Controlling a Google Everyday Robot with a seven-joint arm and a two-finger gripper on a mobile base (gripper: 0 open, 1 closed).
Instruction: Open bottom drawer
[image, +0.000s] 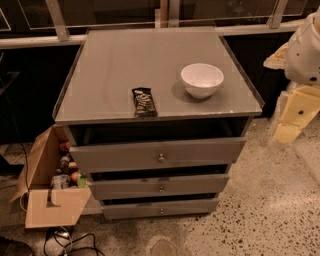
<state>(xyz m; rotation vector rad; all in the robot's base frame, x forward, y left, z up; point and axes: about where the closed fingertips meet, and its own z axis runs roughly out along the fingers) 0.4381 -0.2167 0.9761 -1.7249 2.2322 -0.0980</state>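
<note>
Because the robot's pale gripper (295, 117) hangs well apart from the grey metal cabinet (150, 75), its grasp empty, the slim grey flat-fronted bottom drawer (135, 210), lowest of three, waits with its round metal knob (161, 210) untouched.

One grey cabinet (125, 65) is standing in the middle of the frame. Three drawer fronts are showing on it: one top drawer (200, 152), one middle drawer (200, 185) and one bottom drawer (135, 210). Three round metal knobs (161, 158) are sitting on them, one on each front. On the cabinet top, one white bowl (202, 80) and one dark snack bar (144, 102) are lying. One open cardboard box (55, 207) is sitting at lower left. One gripper (292, 117) is hanging at the right edge, at mid-height.
</note>
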